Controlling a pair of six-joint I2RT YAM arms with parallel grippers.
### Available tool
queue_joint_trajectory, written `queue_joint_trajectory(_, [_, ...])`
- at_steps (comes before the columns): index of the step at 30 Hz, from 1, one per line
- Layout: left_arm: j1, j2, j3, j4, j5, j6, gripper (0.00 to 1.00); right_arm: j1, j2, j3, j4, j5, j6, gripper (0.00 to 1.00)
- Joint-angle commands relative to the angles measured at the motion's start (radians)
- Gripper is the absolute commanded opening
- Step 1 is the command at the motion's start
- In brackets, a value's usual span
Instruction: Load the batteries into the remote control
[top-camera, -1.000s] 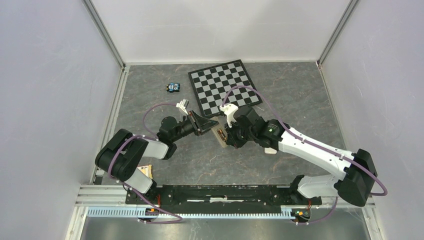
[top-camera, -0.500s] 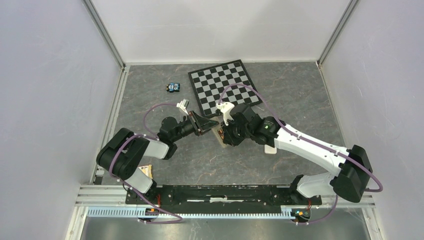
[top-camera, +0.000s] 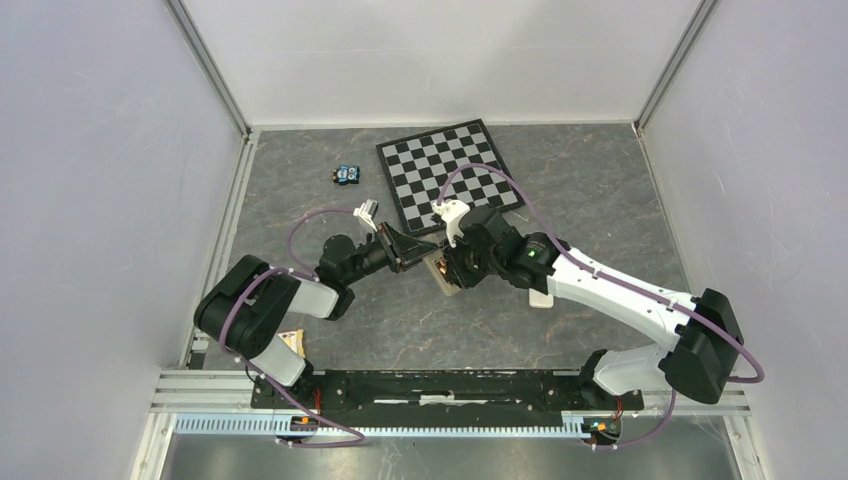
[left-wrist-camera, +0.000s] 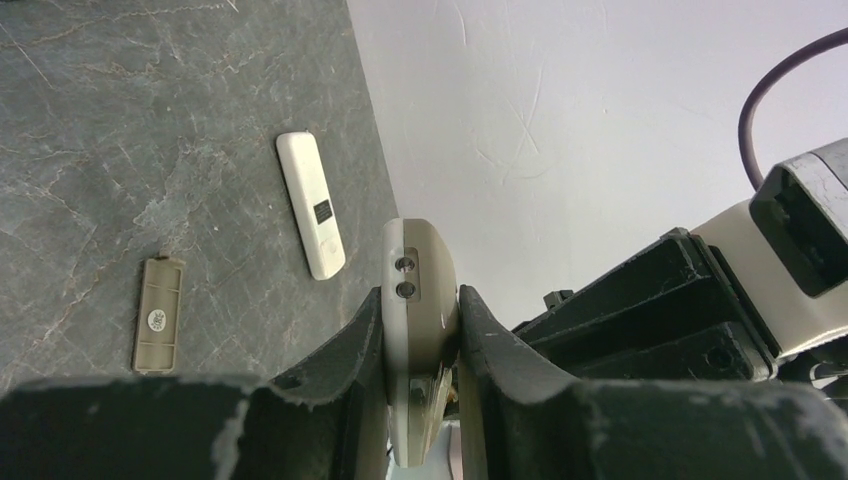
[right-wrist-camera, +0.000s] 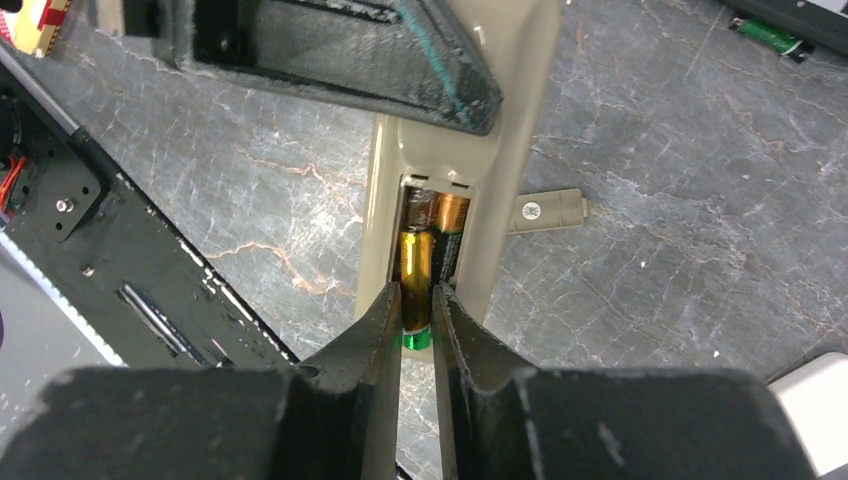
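L gripper (left-wrist-camera: 420, 296): clamped on remote control (left-wrist-camera: 412, 240). Fingers (left-wrist-camera: 352, 350) pinch its front and back faces, so the handset shows edge-on in L wrist view.
Remote loc: mid-table (left-wrist-camera: 90, 120), between the two grippers, on the near side of the chessboard (top-camera: 450, 175).
Remote back: tan, faces R wrist cam. Batt bay is uncovered.
Batteries (right-wrist-camera: 451, 228): both in the bay, side by side, lengthwise. The gold battery (right-wrist-camera: 416, 262) sits lower in R wrist view than its neighbour, its green end between the R fingers.
R gripper (right-wrist-camera: 416, 294): fingers (right-wrist-camera: 380, 330) a narrow gap apart, straddling the gold battery's green end. Can't tell if the pads press it or just flank it.
Batt cover (left-wrist-camera: 158, 314): tan, loose, flat on table, apart from remote.
White slab (left-wrist-camera: 311, 218): has a dark slot, lies flat on table near batt cover, not touching it.
Blue item (top-camera: 347, 174): small, just left of chessboard. Too small to ID.
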Motion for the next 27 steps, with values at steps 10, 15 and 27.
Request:
queue_joint_trajectory(10, [-0.011, -0.019, 0.001, 0.136, -0.01, -0.096, 0.02, -0.002, 0.013, 0.021, 0.034, 0.021, 0.024, 0.35])
queue_joint_trajectory(15, [-0.01, -0.017, 0.0, 0.145, -0.024, -0.119, 0.02, -0.003, -0.041, 0.021, 0.072, 0.018, 0.053, 0.47])
queue_joint_trajectory(27, [-0.01, -0.036, -0.015, 0.164, -0.059, -0.182, 0.02, -0.012, -0.137, 0.012, 0.115, 0.133, 0.111, 0.66])
